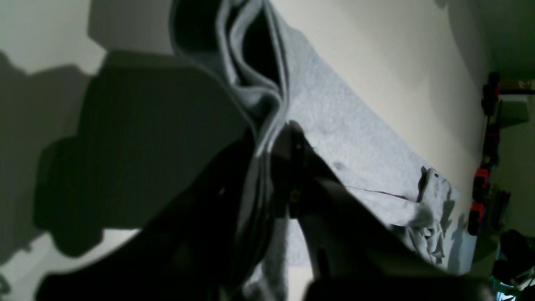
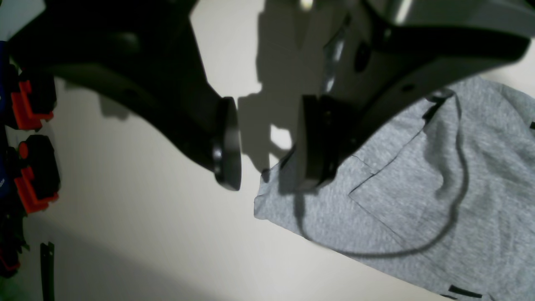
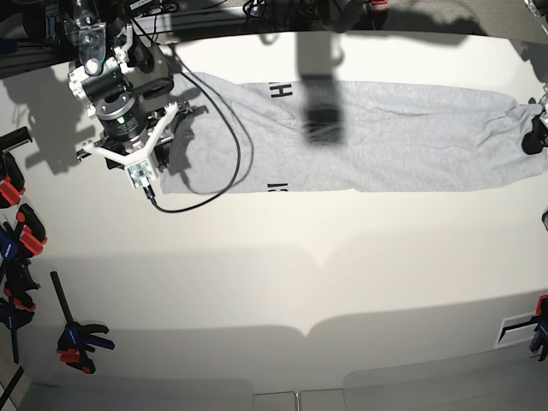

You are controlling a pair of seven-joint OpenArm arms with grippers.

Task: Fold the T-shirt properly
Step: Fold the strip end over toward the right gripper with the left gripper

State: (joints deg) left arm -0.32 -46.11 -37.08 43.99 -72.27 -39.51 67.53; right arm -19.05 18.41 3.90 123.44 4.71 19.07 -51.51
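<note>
On the white tabletop, the light heather-grey cotton T-shirt lies stretched lengthwise. The base and right wrist views show the right gripper parted over its corner; the left wrist view shows the left gripper clenched on bunched fabric. Orange-black clamps line the table's edge.

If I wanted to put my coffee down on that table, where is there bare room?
The wide white stretch of table in front of the T-shirt is bare, from the clamps at one side across to the other. The far strip is crowded: the T-shirt lies along it, the right gripper hangs open at one end, and the left gripper pinches the other.
</note>
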